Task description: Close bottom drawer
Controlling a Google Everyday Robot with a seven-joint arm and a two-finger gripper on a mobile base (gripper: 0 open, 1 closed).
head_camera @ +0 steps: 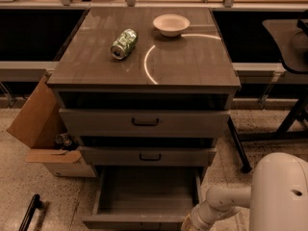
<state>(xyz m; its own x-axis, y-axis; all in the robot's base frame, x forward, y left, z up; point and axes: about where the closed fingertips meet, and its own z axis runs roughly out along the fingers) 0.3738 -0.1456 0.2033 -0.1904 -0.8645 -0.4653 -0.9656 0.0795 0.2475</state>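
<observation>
Bottom drawer (144, 196) stands pulled open at the foot of the desk (192, 66). Gripper (191, 222) sits at the drawer's front right corner; whether it is spread or closed cannot be told.
</observation>
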